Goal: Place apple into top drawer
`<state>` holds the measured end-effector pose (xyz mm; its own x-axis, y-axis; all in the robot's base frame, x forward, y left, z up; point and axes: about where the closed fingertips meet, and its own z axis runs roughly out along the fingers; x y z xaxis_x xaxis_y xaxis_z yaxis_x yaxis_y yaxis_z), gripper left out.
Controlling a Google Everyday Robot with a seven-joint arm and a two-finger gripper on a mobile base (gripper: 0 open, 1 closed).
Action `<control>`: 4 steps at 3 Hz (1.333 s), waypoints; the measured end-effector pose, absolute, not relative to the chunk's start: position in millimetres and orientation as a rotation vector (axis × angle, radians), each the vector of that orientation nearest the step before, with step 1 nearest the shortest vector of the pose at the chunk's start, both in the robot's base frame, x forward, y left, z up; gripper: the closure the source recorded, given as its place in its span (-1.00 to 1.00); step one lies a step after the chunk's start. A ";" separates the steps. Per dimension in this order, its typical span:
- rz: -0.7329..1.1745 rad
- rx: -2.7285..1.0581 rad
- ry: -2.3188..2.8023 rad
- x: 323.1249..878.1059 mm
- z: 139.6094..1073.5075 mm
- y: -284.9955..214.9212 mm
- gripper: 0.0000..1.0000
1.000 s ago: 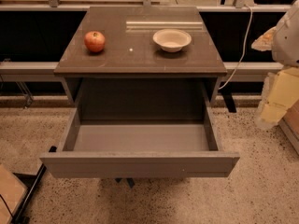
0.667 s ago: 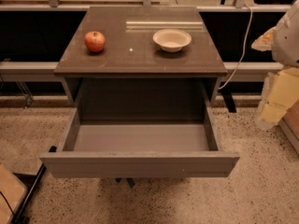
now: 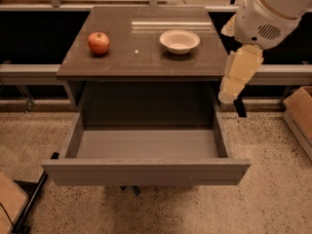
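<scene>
- The top drawer (image 3: 146,171) stands pulled out from under the desk (image 3: 146,66), with its flat grey front panel nearest the camera and its grey inner walls and bottom in view.
- The apple (image 3: 99,43) rests upright on the left part of the desk top, outside the drawer.
- A white bowl (image 3: 179,41) sits on the desk top right of centre, well apart from the apple.
- The tool (image 3: 233,87) hangs pointing down from the arm (image 3: 273,9), just beside the right edge of the desk, above the speckled floor (image 3: 273,194).
- The tool holds nothing visible; it is fully open.
</scene>
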<state>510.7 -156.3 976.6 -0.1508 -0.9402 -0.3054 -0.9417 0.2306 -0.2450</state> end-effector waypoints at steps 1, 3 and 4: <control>0.040 -1.752 2.039 568.7 986.2 -116.5 -1.00; 0.083 -1.723 1.998 582.9 988.4 -94.3 -1.00; 0.171 -1.582 1.974 642.7 973.9 -49.6 -1.00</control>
<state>642.7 -49.6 973.9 -0.1124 -0.8466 -0.5202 -0.9233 0.2825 -0.2603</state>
